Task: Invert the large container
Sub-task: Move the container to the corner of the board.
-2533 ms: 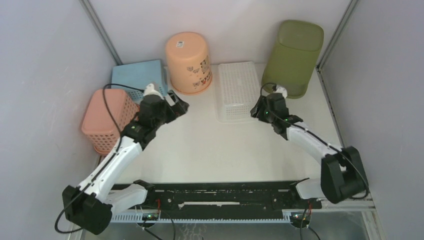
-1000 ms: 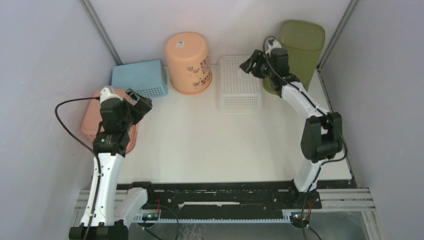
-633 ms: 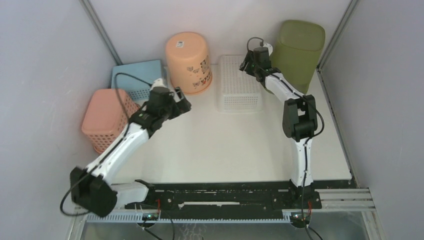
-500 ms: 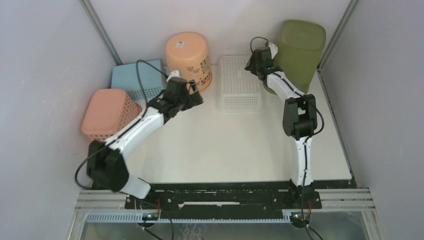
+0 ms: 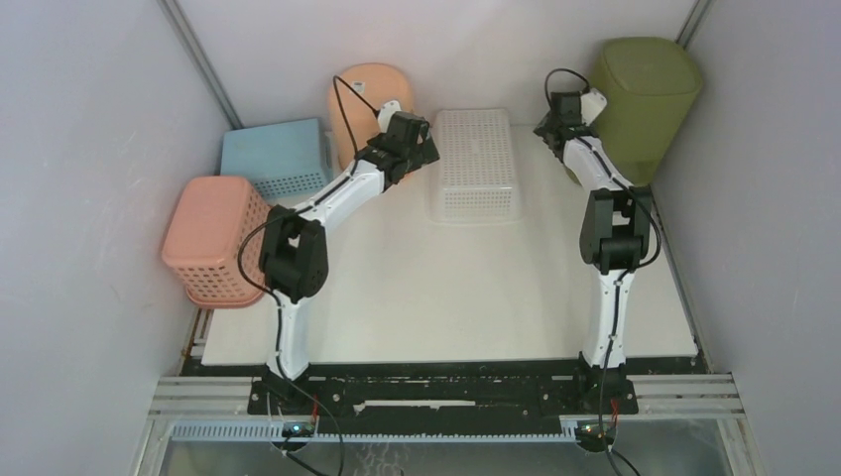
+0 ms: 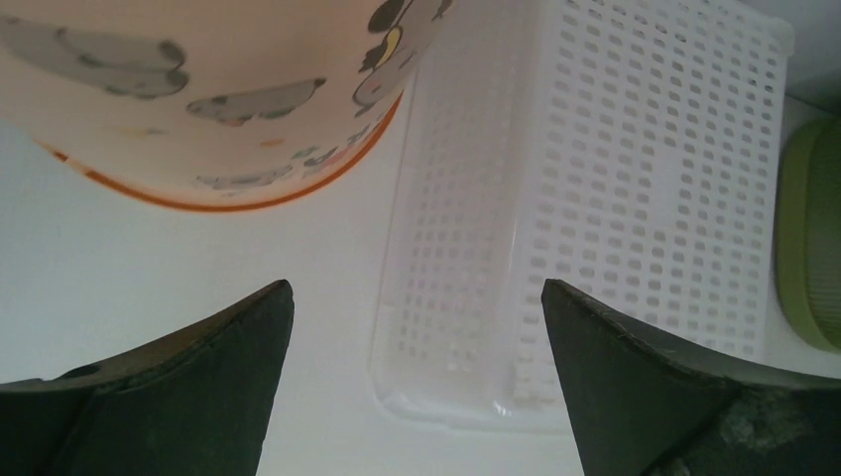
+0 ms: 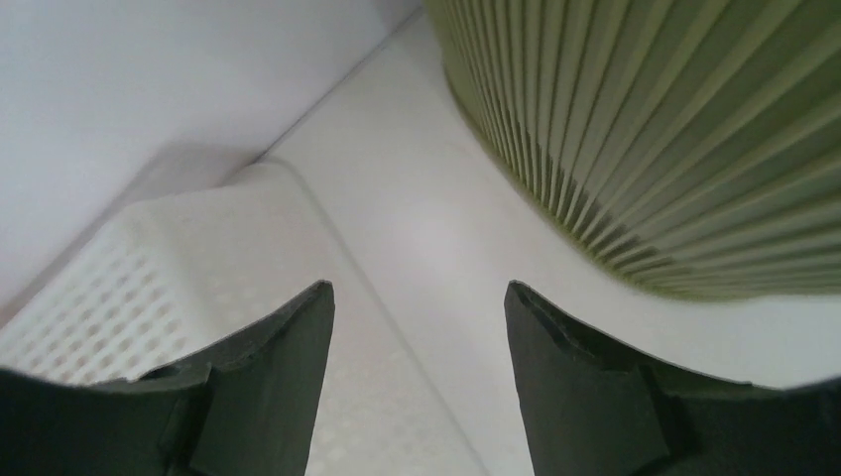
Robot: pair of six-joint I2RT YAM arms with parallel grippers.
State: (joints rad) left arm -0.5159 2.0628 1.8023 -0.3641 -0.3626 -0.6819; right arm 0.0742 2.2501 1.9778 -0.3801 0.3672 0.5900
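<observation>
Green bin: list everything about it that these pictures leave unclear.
Top view: the lower left edge of the green bin sits behind the right arm, so contact is unreadable.
Right wrist view: only its ribbed band shows; frame edges cut the rest.
Left wrist view: just a sliver at the right edge.

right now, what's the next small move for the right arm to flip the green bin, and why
Probably swing the right gripper sideways toward the green bin until a finger meets its ribbed wall. Its jaws stand open and empty over bare table, between the white basket and the bin.
</observation>
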